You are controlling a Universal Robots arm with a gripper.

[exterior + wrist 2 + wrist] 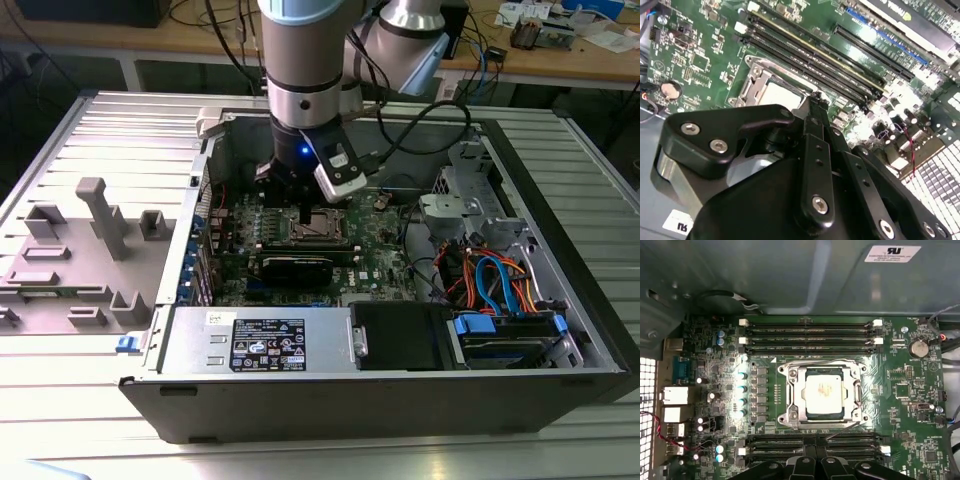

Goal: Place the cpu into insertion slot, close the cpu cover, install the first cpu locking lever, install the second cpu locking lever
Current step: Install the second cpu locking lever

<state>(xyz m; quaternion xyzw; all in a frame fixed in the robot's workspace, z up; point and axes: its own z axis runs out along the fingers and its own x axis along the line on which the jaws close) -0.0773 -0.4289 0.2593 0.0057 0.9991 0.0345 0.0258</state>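
**CPU seated and covered, gripper hanging above the socket**

The arm is reaching down into the open computer case [400,400] in the exterior view, and its gripper [306,210] is hovering just above the insertion slot [318,228] on the green motherboard [375,262].

In the first wrist view, the cpu [824,392] is lying flat inside the insertion slot [821,394], its dull silver top showing through the cut-out of the cpu cover [790,390]. The cover is lying down flat around the chip, framing it on all sides. Thin wire levers are running along the socket's edges at 12 and 6 o'clock; whether they are latched cannot be told. Black memory slots [810,339] are lying at 12 o'clock of the socket, and another set [810,442] at 6 o'clock. A coin cell battery [918,347] is sitting toward 2 o'clock, well apart from the socket.

In the second wrist view, the gripper's black body [815,165] is covering much of the socket, with the cpu [782,95] peeking out beyond it. Its fingers appear drawn together with nothing between them.
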